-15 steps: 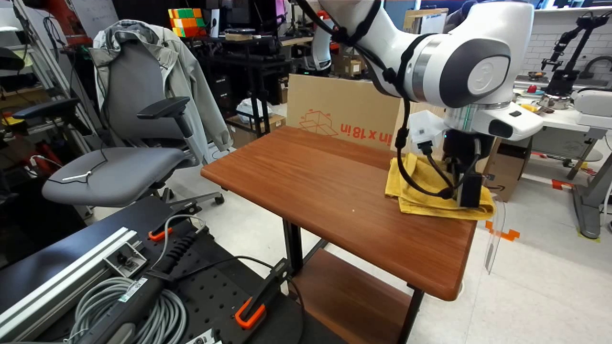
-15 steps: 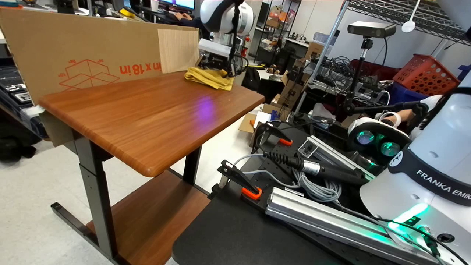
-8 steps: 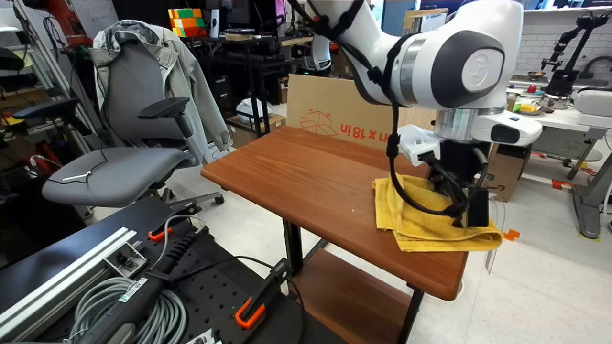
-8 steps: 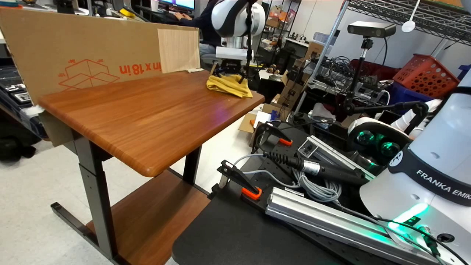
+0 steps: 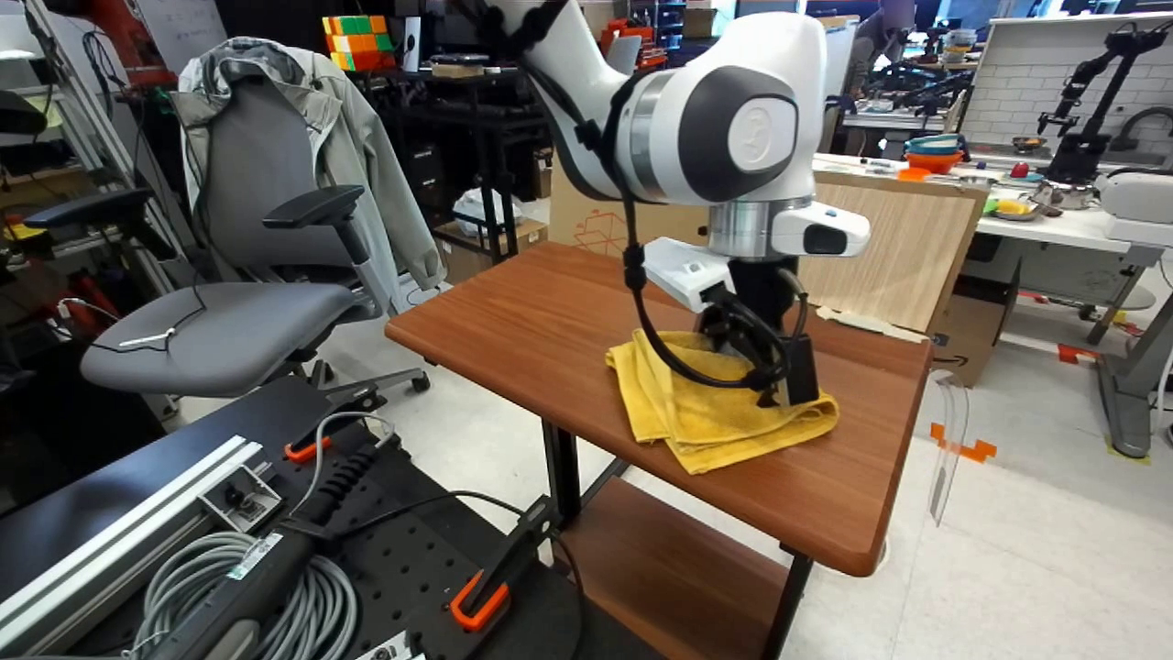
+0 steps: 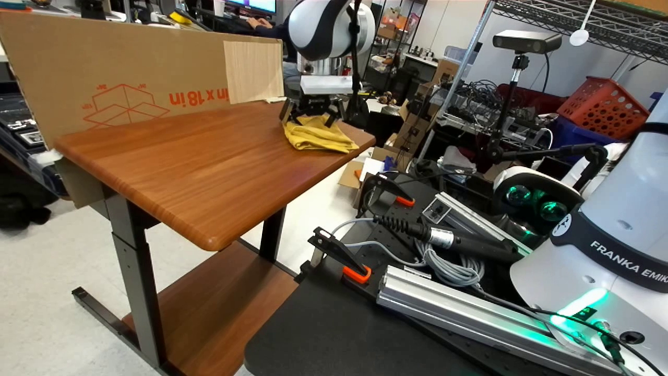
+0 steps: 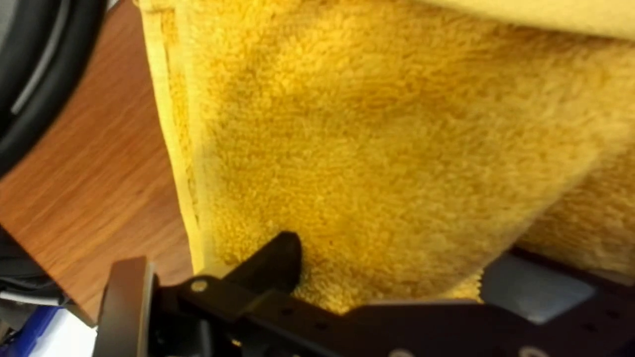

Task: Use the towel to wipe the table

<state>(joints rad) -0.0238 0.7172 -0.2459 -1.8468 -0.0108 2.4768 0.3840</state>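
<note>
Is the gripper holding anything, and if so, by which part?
No: the gripper is down on the yellow towel, fingers apart with fabric between them; they pinch no fold.

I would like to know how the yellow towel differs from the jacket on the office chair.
Colour: the towel is yellow; the jacket is a pale, greyish tone.
Pose: the towel lies folded on the table; the jacket hangs over the chair backrest.
Contact: the robot's hand touches the towel; the jacket is away from it.
Shared: both are pieces of cloth.
</note>
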